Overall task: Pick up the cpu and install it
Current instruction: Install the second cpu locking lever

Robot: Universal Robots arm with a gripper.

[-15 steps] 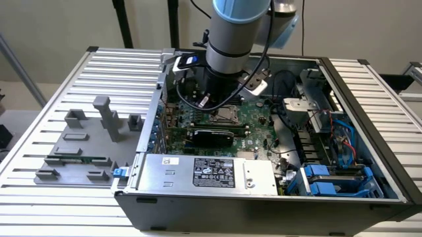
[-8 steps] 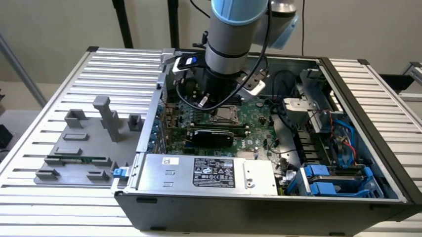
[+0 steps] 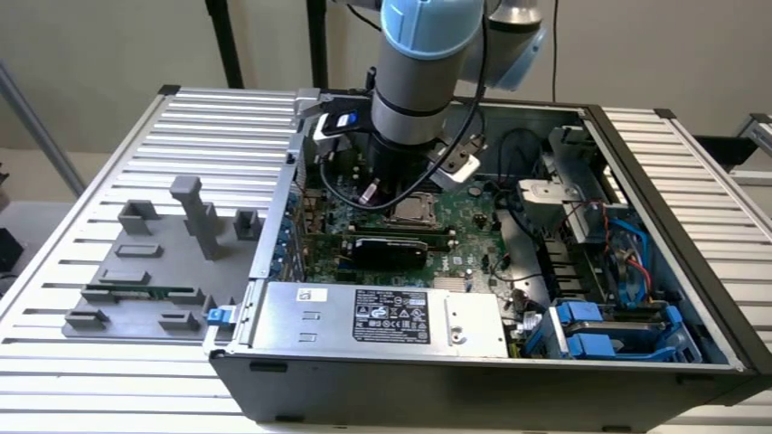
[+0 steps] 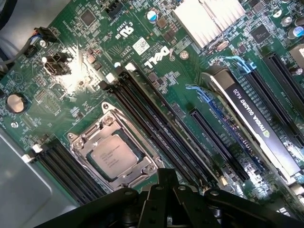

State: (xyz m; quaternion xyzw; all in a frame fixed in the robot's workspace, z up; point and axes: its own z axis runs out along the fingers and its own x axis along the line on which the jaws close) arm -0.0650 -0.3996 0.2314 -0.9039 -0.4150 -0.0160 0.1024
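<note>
Already seated: cpu [image 4: 113,155] sits in its socket [image 4: 114,153] on the motherboard [image 4: 156,95], inside the open pc case [image 3: 483,371].

Arm hangs w/ gripper [image 3: 389,188] just above the board, near the cpu [image 3: 414,211] but apart from it. The gripper is shut and has hold of nothing. Graphics card [image 4: 259,128] beside mem slots [image 4: 156,128]; psu box [image 3: 386,316] at case front; gray fixture tray [image 3: 157,262] at exterior view's left.
</note>
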